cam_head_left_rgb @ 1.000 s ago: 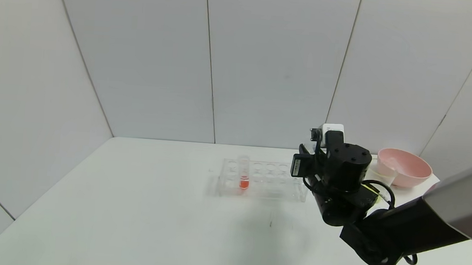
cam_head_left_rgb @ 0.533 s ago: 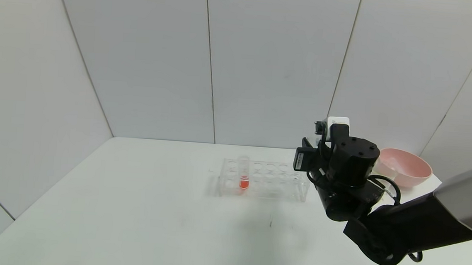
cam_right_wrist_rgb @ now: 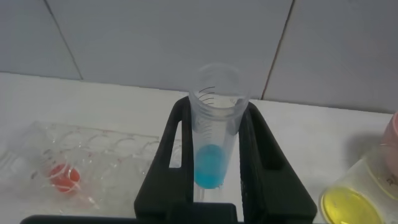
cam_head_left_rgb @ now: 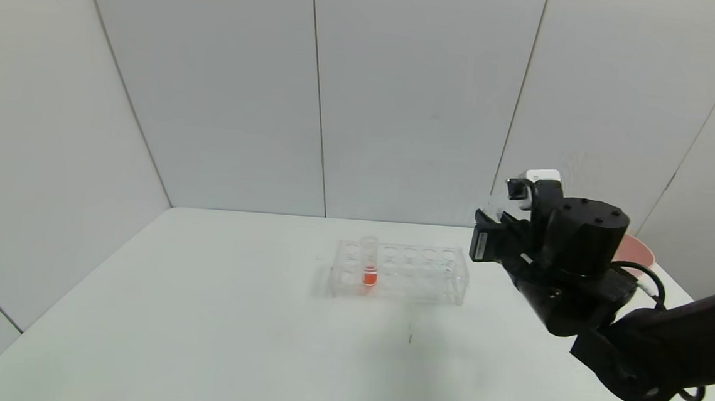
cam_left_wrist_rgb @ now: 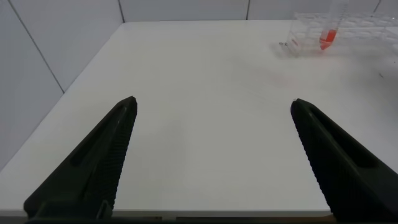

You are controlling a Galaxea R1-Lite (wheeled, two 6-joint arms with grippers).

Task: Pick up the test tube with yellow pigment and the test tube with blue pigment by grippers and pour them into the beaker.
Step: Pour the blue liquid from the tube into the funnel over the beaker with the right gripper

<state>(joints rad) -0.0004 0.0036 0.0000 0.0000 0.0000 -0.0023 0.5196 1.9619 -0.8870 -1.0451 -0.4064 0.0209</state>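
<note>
My right gripper (cam_right_wrist_rgb: 217,111) is shut on the test tube with blue pigment (cam_right_wrist_rgb: 211,163), held upright with cyan liquid at its round bottom. Its black wrist (cam_head_left_rgb: 581,244) hangs above the table, right of the clear tube rack (cam_head_left_rgb: 415,274). The beaker (cam_right_wrist_rgb: 367,200), holding yellow liquid, stands just beside the gripper in the right wrist view; in the head view the arm hides it. The test tube with yellow pigment is out of view. My left gripper (cam_left_wrist_rgb: 211,102) is open and empty over the table's near left part.
A tube with red-orange liquid (cam_head_left_rgb: 369,275) stands in the rack, also in the left wrist view (cam_left_wrist_rgb: 328,37) and the right wrist view (cam_right_wrist_rgb: 64,177). A pink bowl (cam_head_left_rgb: 636,248) sits at the back right, behind my right arm. Grey wall panels close the back.
My right arm has moved right and a little up, away from the rack and towards the pink bowl. The rack and red-orange tube have not moved.
</note>
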